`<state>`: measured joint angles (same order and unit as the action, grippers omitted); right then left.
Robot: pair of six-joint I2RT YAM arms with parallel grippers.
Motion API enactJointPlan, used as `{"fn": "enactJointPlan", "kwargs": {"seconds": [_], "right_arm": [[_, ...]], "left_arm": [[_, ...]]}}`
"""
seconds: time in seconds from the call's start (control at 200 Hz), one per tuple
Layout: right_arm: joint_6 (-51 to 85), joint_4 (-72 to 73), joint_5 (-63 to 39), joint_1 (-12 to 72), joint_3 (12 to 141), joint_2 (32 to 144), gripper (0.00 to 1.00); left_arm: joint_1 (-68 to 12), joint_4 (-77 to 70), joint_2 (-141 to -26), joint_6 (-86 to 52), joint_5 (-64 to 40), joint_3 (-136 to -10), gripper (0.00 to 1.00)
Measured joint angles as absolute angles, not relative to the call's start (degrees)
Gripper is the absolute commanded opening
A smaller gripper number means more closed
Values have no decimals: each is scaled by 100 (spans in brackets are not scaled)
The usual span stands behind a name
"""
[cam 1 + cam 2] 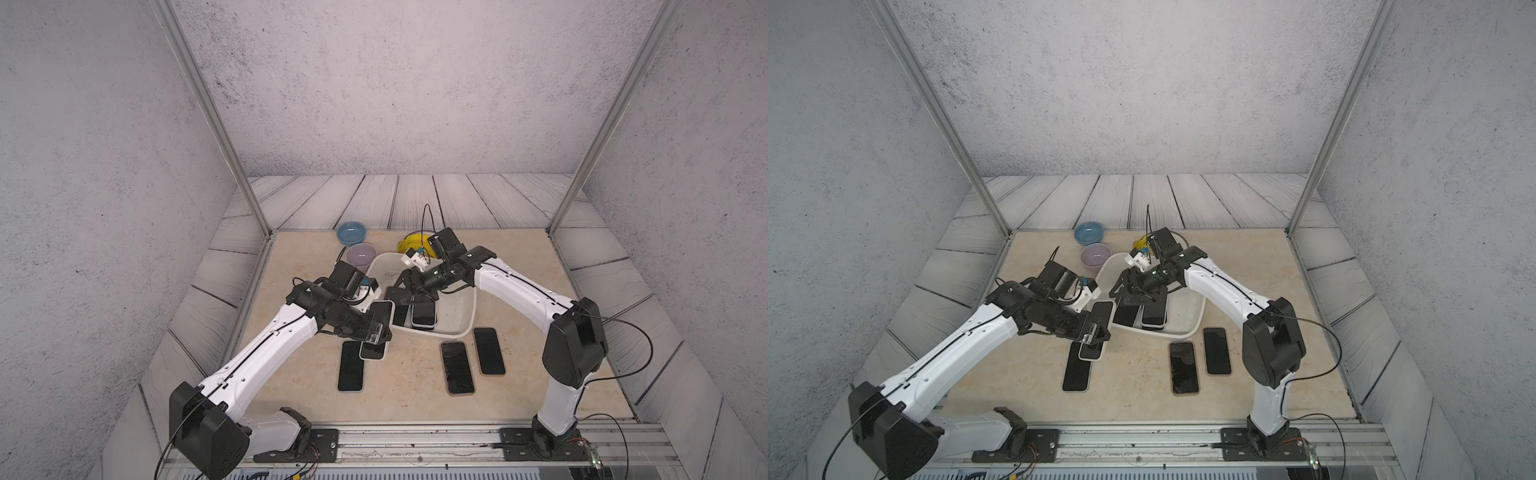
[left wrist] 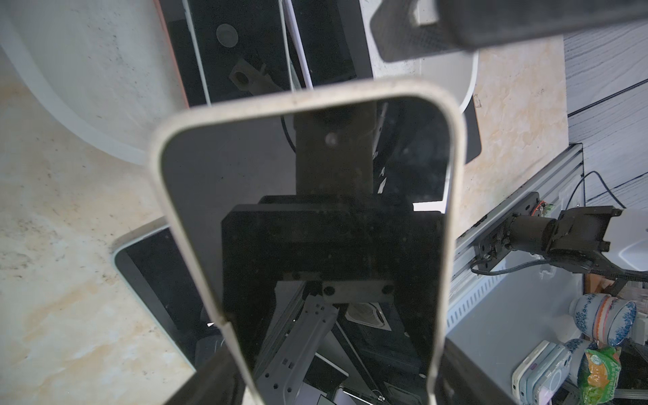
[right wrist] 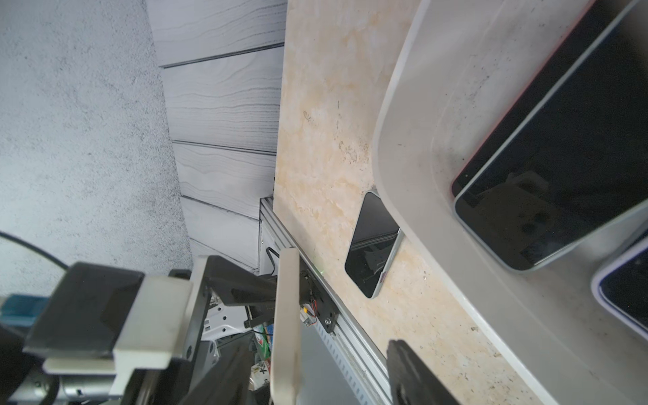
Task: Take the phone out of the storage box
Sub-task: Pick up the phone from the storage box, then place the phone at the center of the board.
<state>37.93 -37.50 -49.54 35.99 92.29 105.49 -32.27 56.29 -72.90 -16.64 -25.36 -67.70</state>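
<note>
In both top views the left gripper (image 1: pixel 377 330) hides much of the phone (image 1: pixel 381 311) it holds. The left wrist view shows it best. There the fingers (image 2: pixel 214 378) squeeze the phone's two long sides, and its dark glass faces the camera. The right wrist view shows that same phone (image 3: pixel 285 326) only from the side, as a thin pale strip.

The phone is out of the storage box (image 1: pixel 457 313). It is up in the air over the table (image 1: pixel 407 374), just beside the box's near left corner. Its long way runs from near to far, and its far end points at the box.

The right gripper (image 1: pixel 415 291) hangs over the box. Its fingers (image 3: pixel 413 375) stand apart. They touch nothing.

I count seven phones:
- One is held.
- One dark phone (image 1: pixel 351 370) lies on the table, partly under the held one.
- Three lie in the box, and the right wrist view shows them best. They are a red-edged phone (image 3: pixel 526 105), a grey-rimmed phone (image 3: pixel 547 196) on top of it, and a lilac-rimmed phone (image 3: pixel 624 280).
- Two more phones (image 1: pixel 457 368) (image 1: pixel 489 351) lie side by side on the table, to the right.

There are two bowls, a blue bowl (image 1: pixel 351 232) and a lilac bowl (image 1: pixel 360 254). There is one bunch of bananas (image 1: pixel 409 243).
</note>
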Motion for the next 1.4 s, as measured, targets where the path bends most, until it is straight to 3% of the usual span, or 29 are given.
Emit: {"fn": "enactJointPlan", "kwargs": {"seconds": [0.22, 0.375, 0.45, 0.611, 0.831, 0.866, 1.156, 1.401], "right_arm": [[3839, -3747, -5024, 3778, 9275, 10691, 55], [3861, -3701, -5127, 3848, 9306, 10715, 42], [3903, -3638, -5203, 3859, 9303, 10715, 32], [4029, -3481, -5376, 3861, 9282, 10715, 0], [4047, -3404, -5426, 3861, 9227, 10715, 0], [4029, -3409, -5402, 3852, 9216, 10715, 0], [3664, -3935, -4915, 3634, 8982, 10669, 0], [2646, -5015, -4355, 3636, 8831, 10516, 0]], "left_arm": [[-3227, 5586, -7349, -1649, -2510, -6853, 77], [-3227, 5531, -7384, -1649, -2475, -6877, 76], [-3227, 5498, -7422, -1649, -2464, -6899, 77], [-3227, 5459, -7441, -1651, -2379, -6906, 80], [-3227, 5422, -7441, -1678, -2375, -6906, 92], [-3227, 5393, -7432, -1699, -2383, -6906, 100], [-3076, 5094, -6512, -2156, -2279, -6536, 99], [-2613, 5645, -5924, -2554, -864, -6661, 99]]}}
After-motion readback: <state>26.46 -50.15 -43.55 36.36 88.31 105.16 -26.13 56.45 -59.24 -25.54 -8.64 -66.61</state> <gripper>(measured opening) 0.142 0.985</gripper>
